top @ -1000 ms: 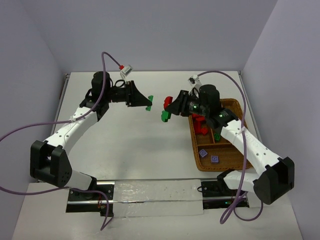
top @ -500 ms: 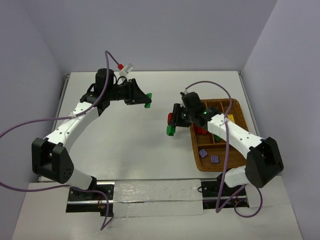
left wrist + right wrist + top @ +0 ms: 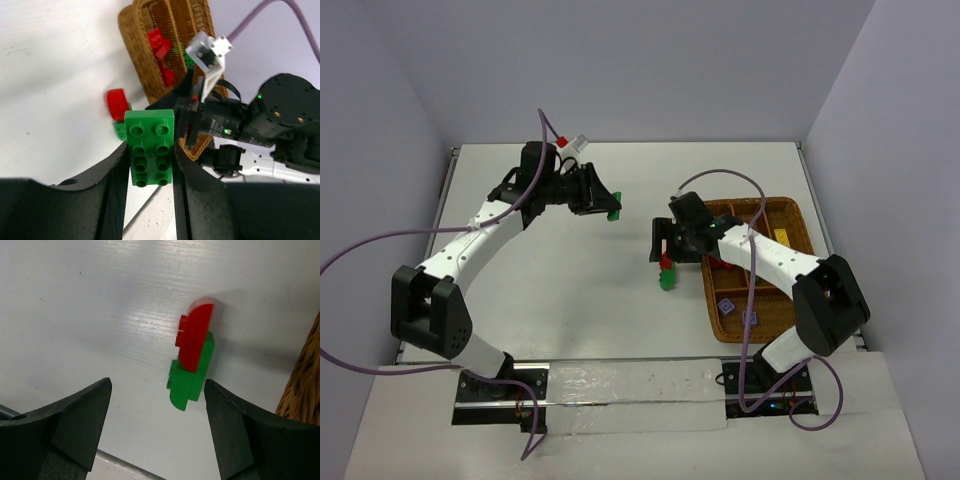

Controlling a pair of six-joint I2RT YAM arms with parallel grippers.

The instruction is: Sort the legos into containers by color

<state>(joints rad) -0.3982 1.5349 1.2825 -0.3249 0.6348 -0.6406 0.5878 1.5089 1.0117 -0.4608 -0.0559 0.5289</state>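
Observation:
My left gripper [image 3: 604, 207] is shut on a green lego [image 3: 150, 148], held in the air above the table's far left half; the studded face shows between its fingers [image 3: 116, 175]. My right gripper [image 3: 665, 248] stands open just left of the wicker tray [image 3: 767, 208]. A red lego stacked on a green one [image 3: 192, 359] lies on the table right beyond its fingertips, nearer the right finger [image 3: 225, 415] and touching neither. The same stack [image 3: 667, 273] is seen from above. The tray's compartments hold red legos [image 3: 720, 262] and purple/white ones [image 3: 728, 305].
The tray's woven edge [image 3: 306, 395] comes close on the right of the stack. A white clip [image 3: 577, 142] and purple cables hang by the left arm. The table's far edge meets the back wall.
My right gripper has come down toward the table and opened, letting go of the red-and-green stack, which now lies on the table. The left gripper has shifted slightly with its green lego.

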